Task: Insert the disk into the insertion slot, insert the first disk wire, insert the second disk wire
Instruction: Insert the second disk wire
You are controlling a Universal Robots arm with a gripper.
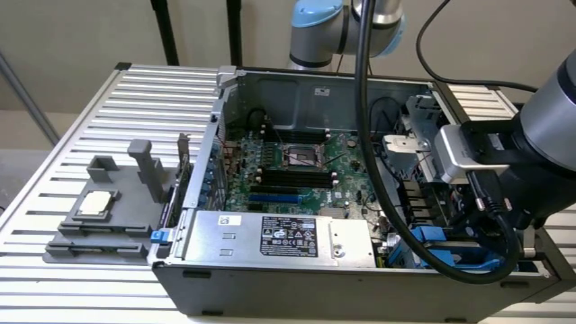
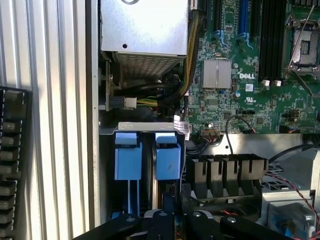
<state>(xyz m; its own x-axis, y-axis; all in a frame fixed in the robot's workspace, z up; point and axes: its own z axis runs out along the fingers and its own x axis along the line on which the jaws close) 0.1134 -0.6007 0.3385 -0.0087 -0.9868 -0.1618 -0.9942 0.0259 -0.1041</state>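
**Pincer clenched over the drive bay**

With the computer case (image 1: 297, 270) lying open on the slatted worktop (image 1: 108, 135), work appears to be at the disk or wire stage. Blue-railed insertion slot (image 2: 145, 160) sits directly ahead of the pincer (image 2: 175, 220), which is clenched; whether it grips anything I cannot tell. Any wire insertion would call for fine alignment.
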